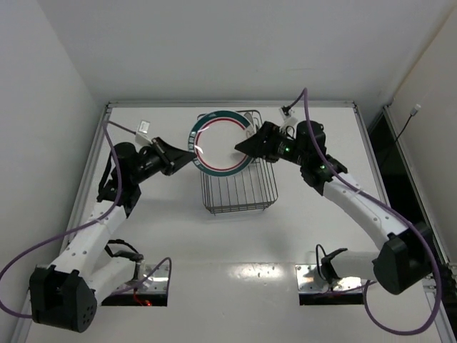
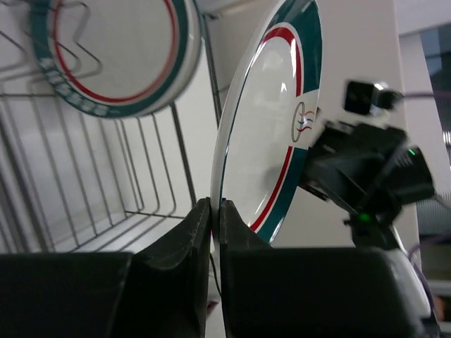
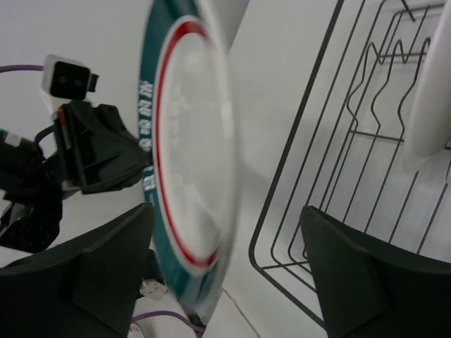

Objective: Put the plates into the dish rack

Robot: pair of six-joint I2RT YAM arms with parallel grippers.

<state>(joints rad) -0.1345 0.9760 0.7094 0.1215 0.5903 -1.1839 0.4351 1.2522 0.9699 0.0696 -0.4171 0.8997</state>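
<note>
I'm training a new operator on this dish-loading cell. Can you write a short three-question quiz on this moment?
1. True or false: the left claw is shut on the rim of the teal-rimmed plate.
2. Multiple choice: the right claw is A) shut on that plate, B) open, C) out of view.
3. Fill in: the left wrist view shows ___ other plate standing in the dish rack.
Key: 1 true; 2 B; 3 one.
</note>
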